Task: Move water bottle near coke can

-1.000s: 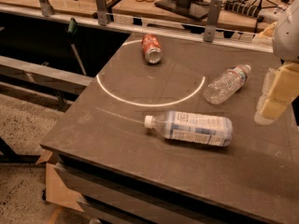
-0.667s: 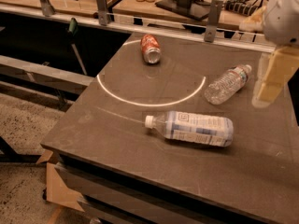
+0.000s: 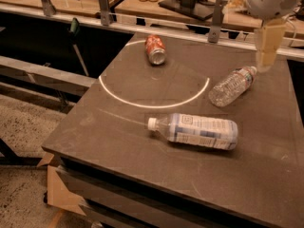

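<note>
The water bottle (image 3: 231, 86) is small, clear and crinkled. It lies on its side at the right of the dark table (image 3: 118, 127), with its white cap pointing to the back right. The coke can (image 3: 156, 50) lies on its side at the back of the table, its silver end facing front, well to the left of the water bottle. My gripper (image 3: 264, 61) hangs from the top right, just above and behind the water bottle's cap end, and holds nothing that I can see.
A larger bottle with a blue-and-white label (image 3: 199, 130) lies on its side in front of the water bottle. A white arc (image 3: 152, 103) is marked on the table. A rail with metal posts (image 3: 216, 13) runs along the back edge.
My gripper has moved up and to the left, from beside the table's right edge to just behind the water bottle's cap. The bottles and the can have not moved.
</note>
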`<state>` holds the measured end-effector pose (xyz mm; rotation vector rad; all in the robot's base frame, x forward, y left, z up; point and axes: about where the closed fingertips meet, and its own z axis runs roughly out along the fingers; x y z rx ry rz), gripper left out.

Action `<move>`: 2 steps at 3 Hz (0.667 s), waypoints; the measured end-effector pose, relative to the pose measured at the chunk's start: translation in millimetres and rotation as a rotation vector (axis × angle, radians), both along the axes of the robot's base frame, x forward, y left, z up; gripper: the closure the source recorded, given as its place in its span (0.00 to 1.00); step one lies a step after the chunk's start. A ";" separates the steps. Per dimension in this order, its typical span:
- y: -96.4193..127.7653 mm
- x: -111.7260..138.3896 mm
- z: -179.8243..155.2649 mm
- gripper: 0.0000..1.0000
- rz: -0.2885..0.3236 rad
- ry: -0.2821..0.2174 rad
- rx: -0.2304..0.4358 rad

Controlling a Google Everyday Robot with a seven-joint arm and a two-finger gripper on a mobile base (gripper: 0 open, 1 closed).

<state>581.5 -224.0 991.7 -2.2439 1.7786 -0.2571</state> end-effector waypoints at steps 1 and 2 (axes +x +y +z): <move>-15.4 51.6 -21.7 0.00 0.104 -0.002 -0.046; -27.6 79.9 -42.5 0.00 0.235 -0.006 -0.080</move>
